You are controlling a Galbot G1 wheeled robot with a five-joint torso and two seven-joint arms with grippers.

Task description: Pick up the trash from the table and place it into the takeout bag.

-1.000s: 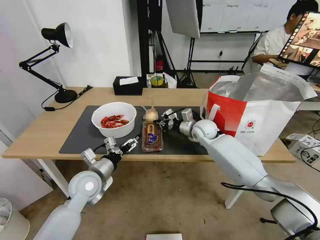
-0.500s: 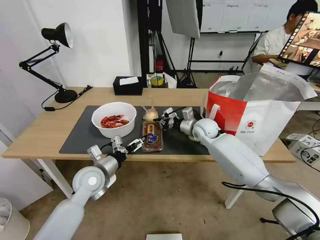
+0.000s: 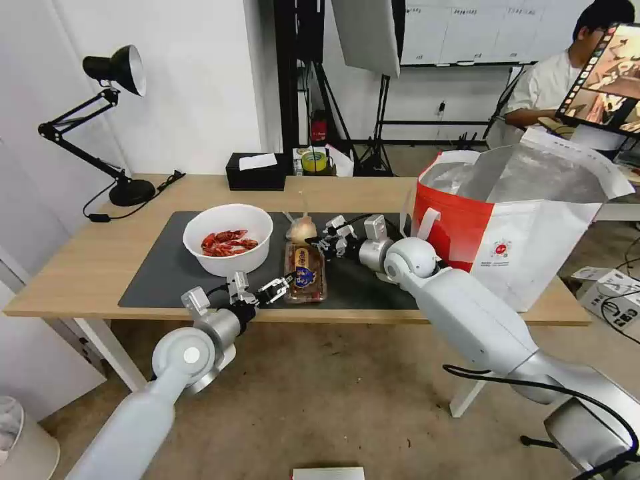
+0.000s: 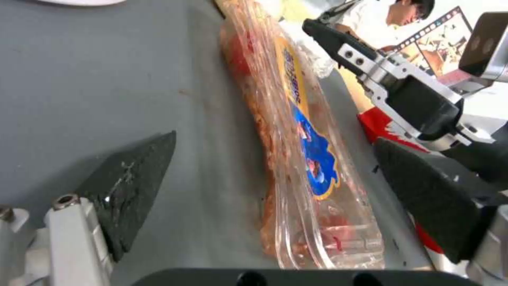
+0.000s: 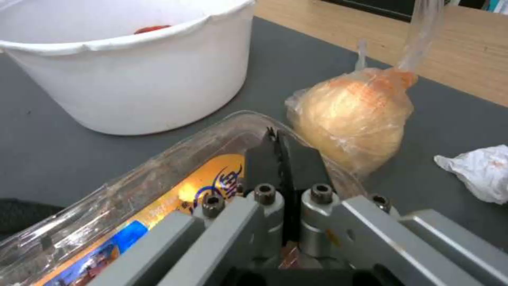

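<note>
- Progress: none of the trash looks bagged yet. All four pieces lie on the dark mat (image 3: 167, 267) on the tabletop (image 3: 80, 267), and the takeout bag (image 3: 513, 247) stands open at the right end; what its foil inside holds cannot be made out.
- Step in hand, as I judge it: a two-armed pick of the clear tray (image 3: 305, 272), the first item to go.
- The left gripper (image 3: 265, 291) sits at the near edge of the mat with its jaws spread wide; in the left wrist view the tray (image 4: 296, 151) lies between the two dark pads, not yet pinched.
- The right gripper (image 3: 328, 244) is at the far end of the tray. In the right wrist view its pads (image 5: 280, 159) are pressed together at the tray's rim (image 5: 158, 186), and they seem to pinch that rim, though I cannot be sure.
- Count of trash: one white bowl (image 3: 228, 239) of red shells, one clear tray, one knotted yellowish bag (image 3: 301, 230) just behind the tray, one crumpled tissue (image 5: 476, 171) beside that bag.
- Count of the rest: one takeout bag, two grippers.
- Left to do: lift the tray into the takeout bag, then the bowl, the knotted bag and the tissue.
</note>
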